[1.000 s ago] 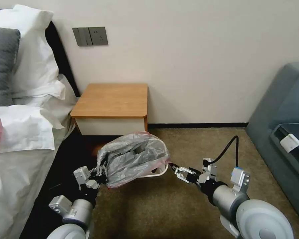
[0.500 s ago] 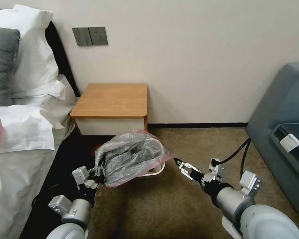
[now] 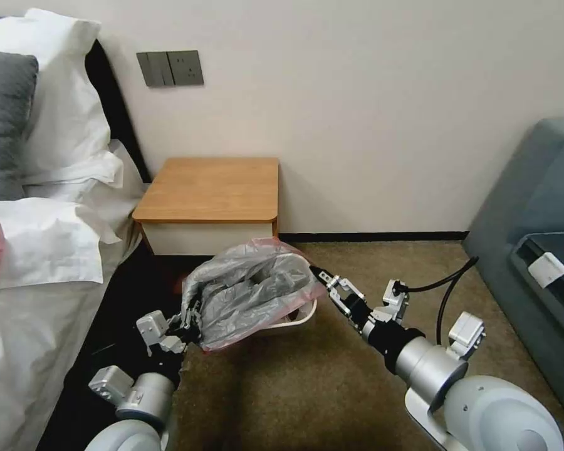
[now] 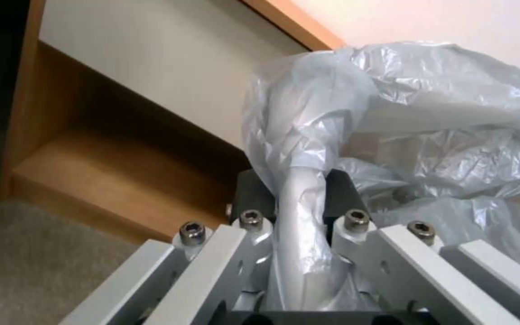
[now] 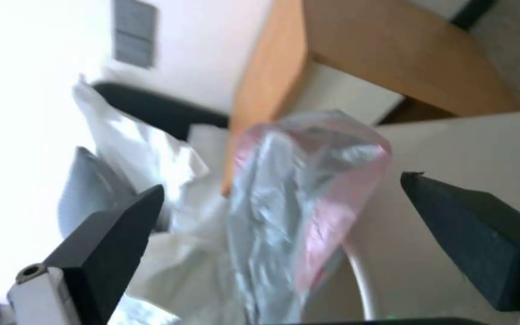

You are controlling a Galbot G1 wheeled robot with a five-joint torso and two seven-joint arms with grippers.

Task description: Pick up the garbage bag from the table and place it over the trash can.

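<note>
Grey plastic, the garbage bag (image 3: pixel 252 294) stretches left-right over the trash can (image 3: pixel 302 317), my left claw (image 3: pixel 191 321) clamping its corner; my right claw (image 3: pixel 323 280), wide, has advanced to its edge.

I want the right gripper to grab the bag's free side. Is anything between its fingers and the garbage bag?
Nothing visible. The right gripper is open, its fingers either side of the garbage bag edge with clear air between. The left gripper holds the opposite side over the trash can.
</note>
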